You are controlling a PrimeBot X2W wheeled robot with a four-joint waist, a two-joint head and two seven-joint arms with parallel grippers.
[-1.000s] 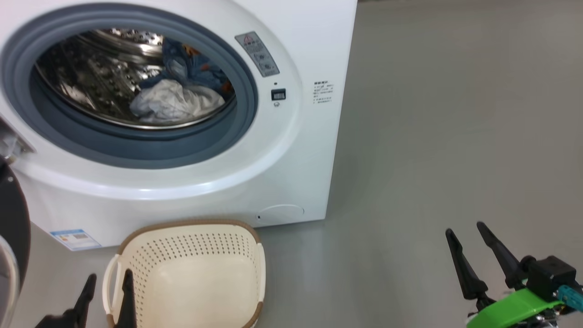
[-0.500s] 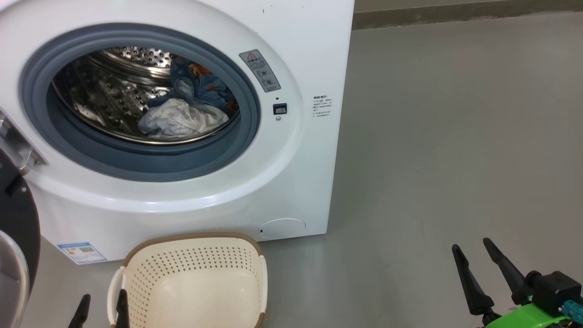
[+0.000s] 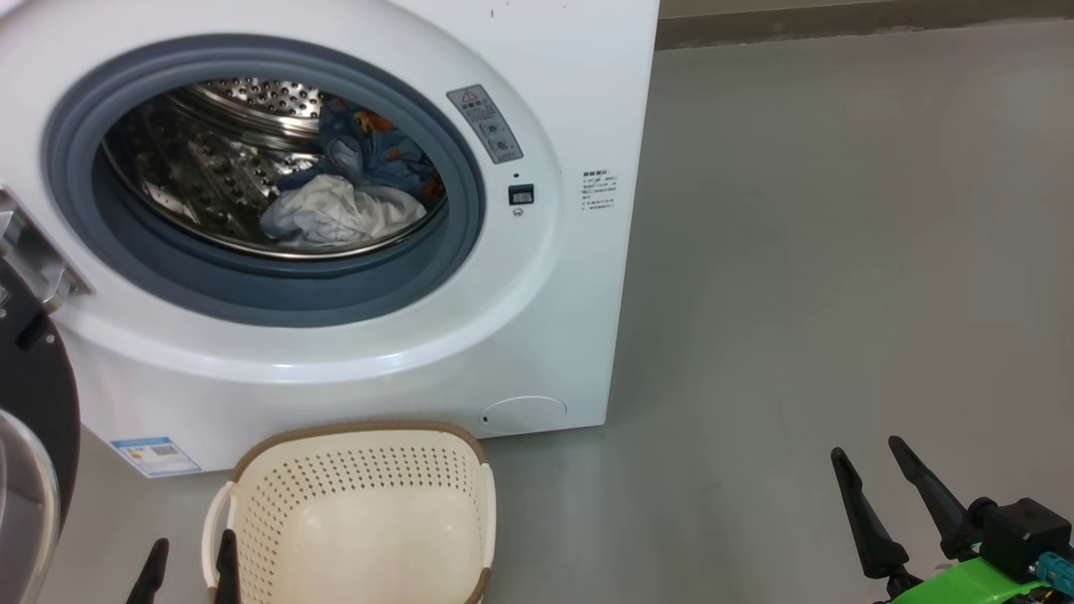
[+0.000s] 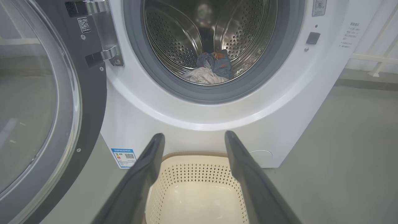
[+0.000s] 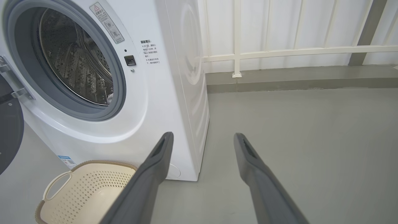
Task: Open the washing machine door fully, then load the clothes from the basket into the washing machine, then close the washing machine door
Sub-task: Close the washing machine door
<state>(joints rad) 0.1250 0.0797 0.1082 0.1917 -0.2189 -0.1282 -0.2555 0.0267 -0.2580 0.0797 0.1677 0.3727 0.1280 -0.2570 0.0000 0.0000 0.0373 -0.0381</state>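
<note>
Left fingers (image 4: 146,168): I held them spread, empty, basket (image 4: 192,172) near, below their tips.
Right fingers (image 5: 255,168): spread, empty.
Clothes (image 4: 208,70): lay in the drum (image 4: 174,37), well beyond them.

- The washing machine door (image 3: 46,403) runs off the head view's left edge, where a slice of black rim and glass shows. In the left wrist view its left and lower parts are cut off.
- The left gripper (image 3: 191,560) is cut by the head view's bottom edge, with just two fingertips above it.
- The basket (image 3: 361,429) loses its near side to that same edge. In the left wrist view the fingers (image 4: 140,180) cover its far corners.
- The clothes (image 3: 344,205) lie low in the drum (image 3: 193,184), their underside hidden behind its front lip.
- The print on the blue label sticker (image 3: 157,454) is too small to read.
</note>
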